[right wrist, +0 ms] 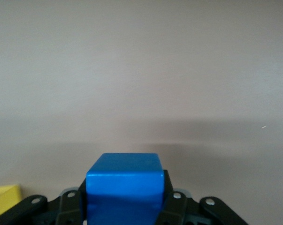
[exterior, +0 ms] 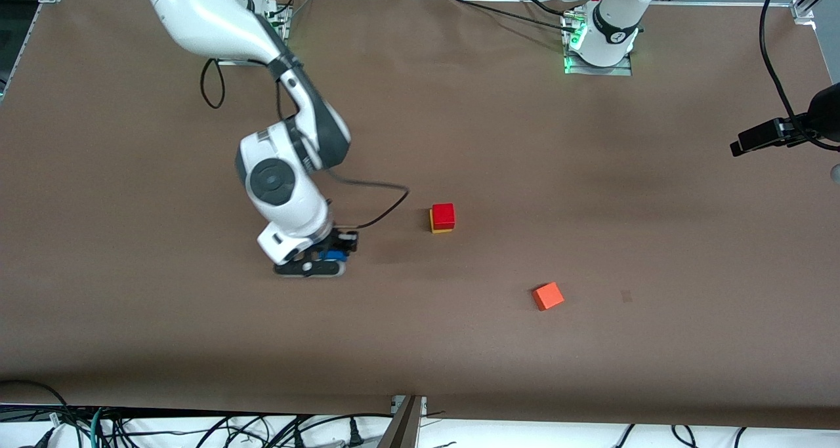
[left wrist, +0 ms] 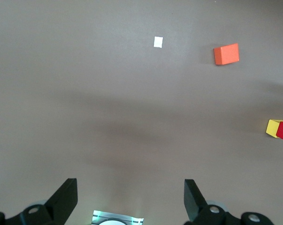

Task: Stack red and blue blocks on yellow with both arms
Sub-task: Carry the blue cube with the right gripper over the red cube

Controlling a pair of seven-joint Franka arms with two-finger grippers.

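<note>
Clamping the blue block (exterior: 333, 254) at lower left of centre, the right gripper (exterior: 321, 259) is pinching two flat opposite faces (light, rigid, matte, probably not slippery). Red (exterior: 443, 215) is sitting on yellow (exterior: 436, 225) mid-frame. One each, plus one orange cube (exterior: 547, 296). The left gripper (left wrist: 131, 201) is waiting, fingers apart.

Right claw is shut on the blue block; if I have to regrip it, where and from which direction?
Take the small matte blue cube by two opposing flat side faces, coming straight down. The right claw already grips it that way; a cube's parallel faces suit flat fingers.
</note>
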